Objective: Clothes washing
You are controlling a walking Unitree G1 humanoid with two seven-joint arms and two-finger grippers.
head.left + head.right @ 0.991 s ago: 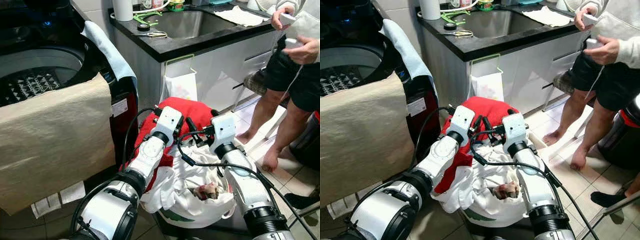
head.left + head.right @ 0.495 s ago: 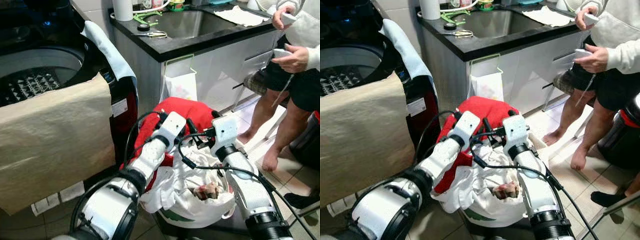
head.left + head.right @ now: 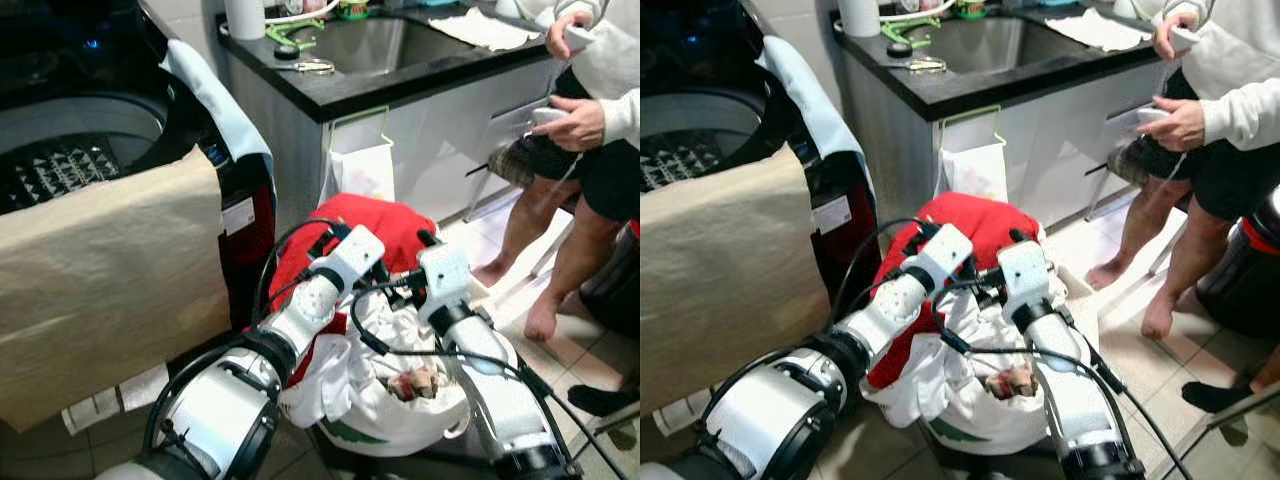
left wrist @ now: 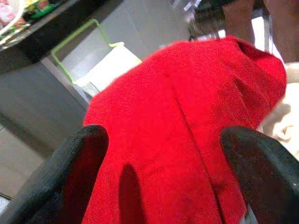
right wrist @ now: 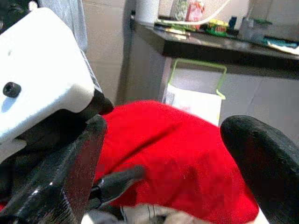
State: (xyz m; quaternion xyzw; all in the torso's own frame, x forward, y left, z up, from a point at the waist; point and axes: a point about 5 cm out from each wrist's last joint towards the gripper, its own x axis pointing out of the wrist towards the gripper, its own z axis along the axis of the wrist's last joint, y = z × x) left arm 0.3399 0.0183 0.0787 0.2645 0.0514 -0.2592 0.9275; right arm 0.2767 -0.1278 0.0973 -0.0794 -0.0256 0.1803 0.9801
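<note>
Laundry basket (image 3: 345,440), one, on the tiled floor (image 3: 590,355) before the robot, heaped over its rim with clothes: white garments (image 3: 375,365) at the near side, one red garment (image 3: 375,222) at the far side, draped down the basket's far-left edge. The red garment's long axis runs from the far top of the heap down toward the robot's left.

Left gripper (image 4: 163,158): fingers (image 4: 79,172) spread wide, just over the red garment and holding nothing. Left arm (image 3: 300,315) reaches across the heap's left edge.

Right gripper (image 5: 163,154): fingers (image 5: 261,158) also spread wide, holding nothing, aimed at the red garment, close beside the left wrist's white housing (image 5: 37,70).

Washing machine (image 3: 110,150), one, top-loading, left of the basket; lid raised, the drum empty. One beige cloth (image 3: 100,290) hangs over its front edge; one pale blue cloth (image 3: 215,95) lies over its right edge.

White bag (image 3: 362,170), one, on a green holder on the cabinet front beyond the basket.

Black counter (image 3: 400,85) with steel sink (image 3: 375,45) beyond; white cloth (image 3: 490,30) at its right end.

Person (image 3: 590,130), standing at right, barefoot, an object in each hand.
</note>
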